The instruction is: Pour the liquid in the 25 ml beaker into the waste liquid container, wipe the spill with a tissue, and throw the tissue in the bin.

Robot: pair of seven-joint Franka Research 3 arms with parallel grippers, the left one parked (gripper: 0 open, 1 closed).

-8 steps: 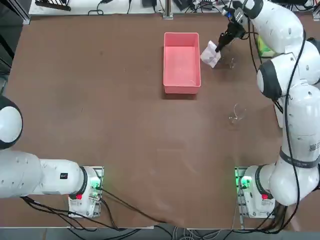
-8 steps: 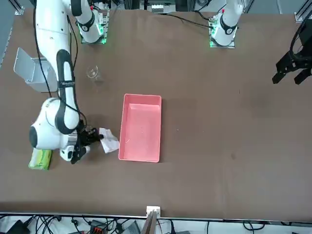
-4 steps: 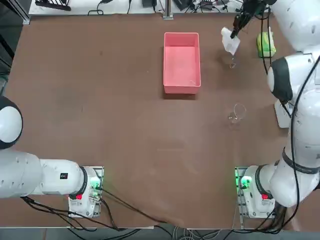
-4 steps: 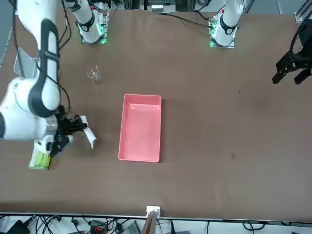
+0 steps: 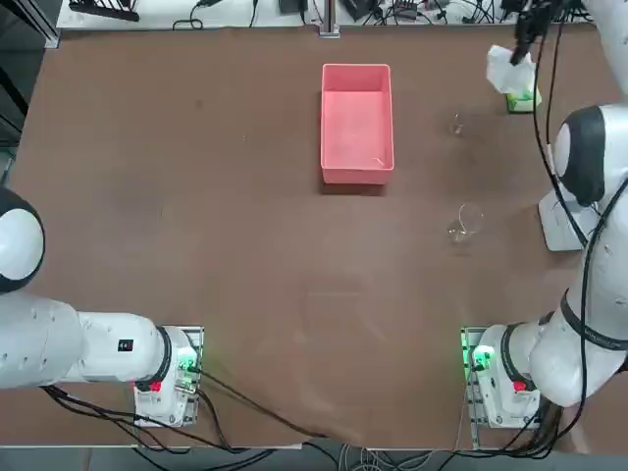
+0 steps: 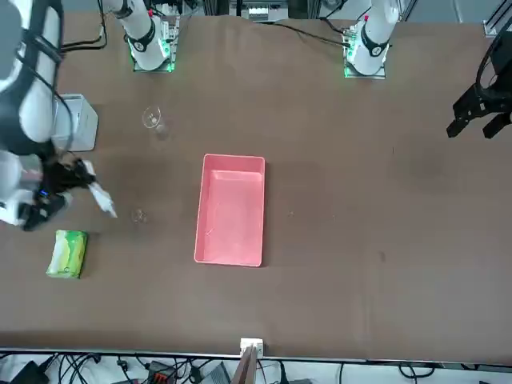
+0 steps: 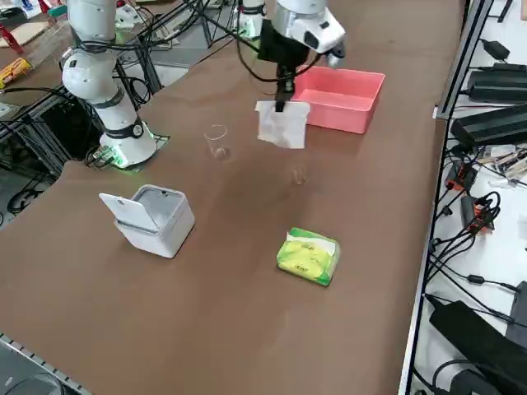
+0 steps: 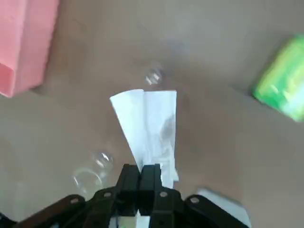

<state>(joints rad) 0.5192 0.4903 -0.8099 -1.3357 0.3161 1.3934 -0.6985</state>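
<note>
The right claw (image 8: 141,172) is pressed together on the tissue (image 8: 151,130), which hangs from its tips above the desk (image 7: 247,321), clear of the surface. A darker patch shows on the tissue in the right wrist view. In the top view, claw and tissue are near the far edge of the desk, to the right of the pink tray (image 5: 357,125) and overlapping part of the tissue pack (image 7: 308,256). The tray, the waste container, is well apart from the tissue and sits upright, with a small glint inside near one end. The bin (image 7: 150,219) stands upright on the desk toward the right arm's side, its lid (image 7: 128,211) swung open. Two clear glass beakers are on the desk between the tray and the bin: the larger beaker (image 7: 217,141) is nearer the arm bases, and the small beaker (image 7: 300,174) is nearer the pack. Whether either holds any liquid cannot be told. The pack, green and yellow, lies flat on the desk, apart from the bin and from both beakers. The brown desk top has faint darker smudges in the right wrist view.
</note>
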